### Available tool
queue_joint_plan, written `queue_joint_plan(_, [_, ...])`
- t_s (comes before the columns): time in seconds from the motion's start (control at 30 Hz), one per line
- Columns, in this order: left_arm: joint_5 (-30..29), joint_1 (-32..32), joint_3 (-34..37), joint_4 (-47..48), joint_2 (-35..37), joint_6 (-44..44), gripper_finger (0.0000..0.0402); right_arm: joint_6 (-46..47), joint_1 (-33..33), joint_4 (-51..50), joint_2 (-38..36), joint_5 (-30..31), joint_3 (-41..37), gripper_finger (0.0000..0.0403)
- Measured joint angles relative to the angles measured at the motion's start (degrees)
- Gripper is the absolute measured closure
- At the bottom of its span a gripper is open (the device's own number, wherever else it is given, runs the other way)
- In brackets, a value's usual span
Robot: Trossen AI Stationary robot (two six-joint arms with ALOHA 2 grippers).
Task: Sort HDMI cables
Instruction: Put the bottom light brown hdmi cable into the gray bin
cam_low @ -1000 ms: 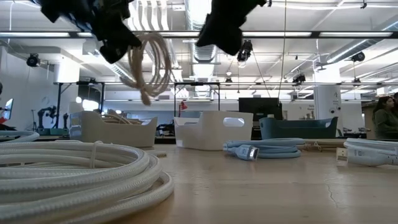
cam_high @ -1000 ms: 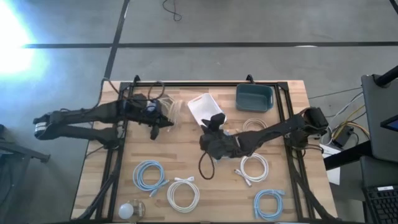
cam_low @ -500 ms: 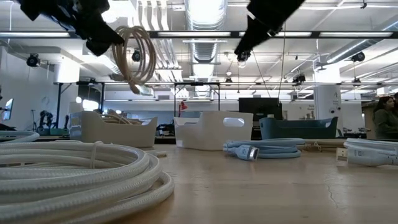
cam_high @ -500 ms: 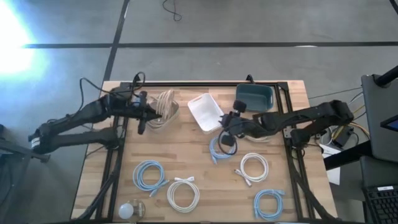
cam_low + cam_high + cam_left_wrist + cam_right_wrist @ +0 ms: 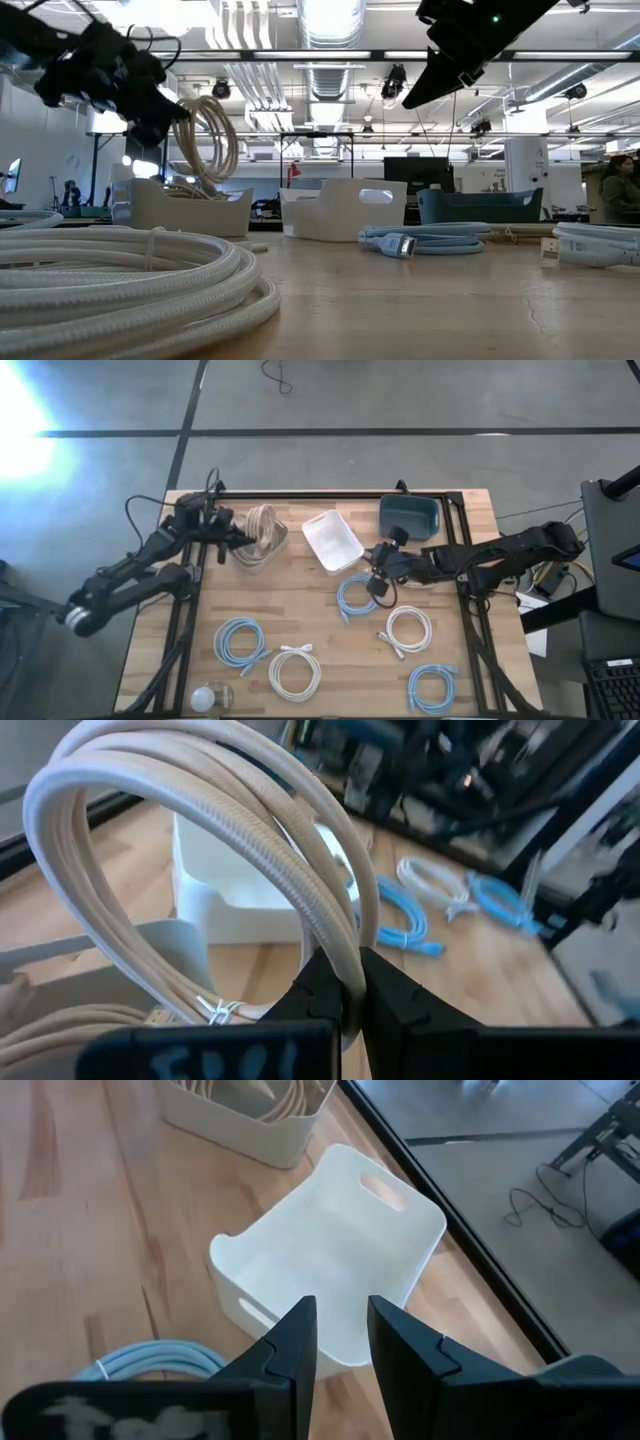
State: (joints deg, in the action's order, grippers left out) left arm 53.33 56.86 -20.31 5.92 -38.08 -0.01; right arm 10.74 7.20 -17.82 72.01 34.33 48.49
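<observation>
grey concrete floor (image 5: 400,395), ceiling strip lights (image 5: 330,55)

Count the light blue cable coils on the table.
3 light blue coils: one beside the white bin, one at the near left, one at the near right corner. The teal bin's inside looks empty; none seem hidden.

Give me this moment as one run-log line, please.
left gripper: shut on beige-tan coiled cable, above grey-white bin | right gripper: open, empty, above light blue coil
</observation>
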Motion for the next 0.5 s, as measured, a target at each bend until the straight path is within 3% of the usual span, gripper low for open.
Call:
queue_joint_plan(0.07, [3.5,3.9,1.9,-5.3,-1.0,-2.9,0.0386,-0.3,0.0,0.1,-0.2,0.0,-0.1,0.0317])
queue_joint_plan(0.2, [2.9,8.4,4.2,-8.3,-3.4,-7.6,0.0386,-0.4,0.0,0.4,-0.1,0.0,-0.1,0.0317])
queue_joint_plan(0.5, [3.1,8.7,6.2,-8.8,-6.2,-7.8,0.0380,-1.2,0.0,0.3,0.5,-0.4,-0.1,0.0317])
